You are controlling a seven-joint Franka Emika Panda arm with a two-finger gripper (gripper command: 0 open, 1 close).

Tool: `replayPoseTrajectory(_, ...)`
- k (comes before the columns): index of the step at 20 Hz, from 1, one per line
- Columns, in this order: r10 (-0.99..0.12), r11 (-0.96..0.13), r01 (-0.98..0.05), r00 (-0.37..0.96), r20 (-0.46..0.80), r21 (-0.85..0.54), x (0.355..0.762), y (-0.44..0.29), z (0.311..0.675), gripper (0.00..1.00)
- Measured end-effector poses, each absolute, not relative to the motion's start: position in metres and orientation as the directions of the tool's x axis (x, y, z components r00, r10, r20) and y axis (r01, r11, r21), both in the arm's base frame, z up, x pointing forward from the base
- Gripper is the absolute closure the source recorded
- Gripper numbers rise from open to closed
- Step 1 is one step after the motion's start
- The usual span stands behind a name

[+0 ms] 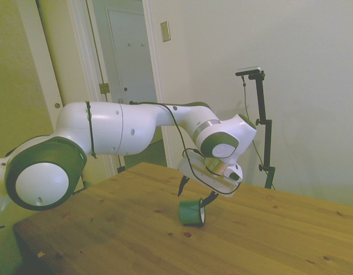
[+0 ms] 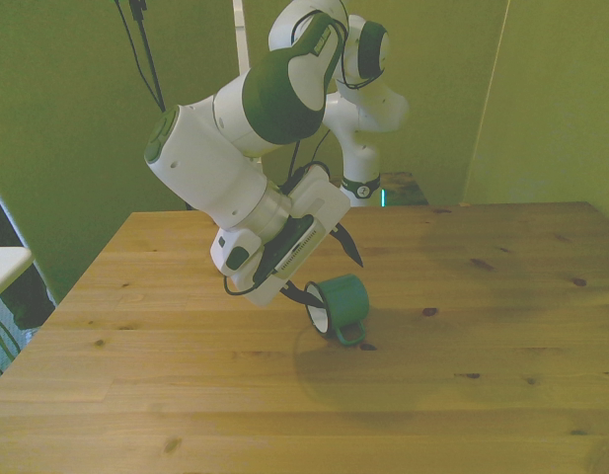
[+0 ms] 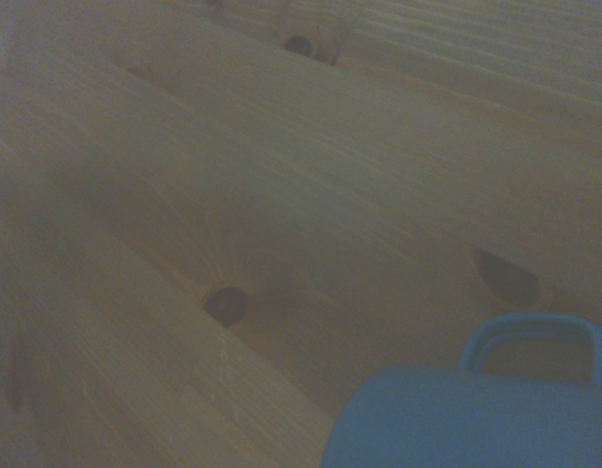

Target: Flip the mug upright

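The teal mug (image 1: 190,212) lies on its side near the middle of the wooden table (image 1: 279,240), handle down against the wood. Its white mouth (image 2: 318,314) faces the front view's left. My gripper (image 1: 197,192) hangs tilted just above it and stands open. One dark finger (image 1: 209,199) reaches down to the rim at the mug's mouth; the other finger (image 1: 183,185) points free above the mug's closed end. In the wrist view the mug (image 3: 457,419) and its handle (image 3: 530,341) fill one corner, blurred.
Dark knots mark the table (image 2: 482,375) around the mug (image 2: 341,301), one close beside its handle. A doorway and a white wall stand behind the table in the side view.
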State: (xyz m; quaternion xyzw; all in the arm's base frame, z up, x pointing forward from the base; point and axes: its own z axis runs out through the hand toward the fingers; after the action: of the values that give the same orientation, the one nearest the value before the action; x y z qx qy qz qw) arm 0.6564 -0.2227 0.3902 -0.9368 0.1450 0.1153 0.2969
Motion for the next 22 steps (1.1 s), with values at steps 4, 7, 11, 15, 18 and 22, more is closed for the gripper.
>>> replayPoseTrajectory(4, -0.182, -0.756, -0.354, 0.921, -0.343, -0.551, 0.658, -0.218, 0.378, 0.0)
replayPoseTrajectory(7, -0.165, -0.736, -0.357, 0.919, -0.359, -0.575, 0.657, -0.213, 0.378, 0.0)
replayPoseTrajectory(11, -0.153, -0.717, -0.36, 0.917, -0.369, -0.596, 0.656, -0.211, 0.379, 0.0)
replayPoseTrajectory(15, -0.154, -0.69, -0.373, 0.913, -0.377, -0.621, 0.654, -0.216, 0.376, 1.0)
replayPoseTrajectory(18, -0.152, -0.676, -0.383, 0.909, -0.389, -0.63, 0.655, -0.216, 0.368, 1.0)
replayPoseTrajectory(22, -0.14, -0.661, -0.39, 0.904, -0.405, -0.641, 0.658, -0.213, 0.357, 1.0)
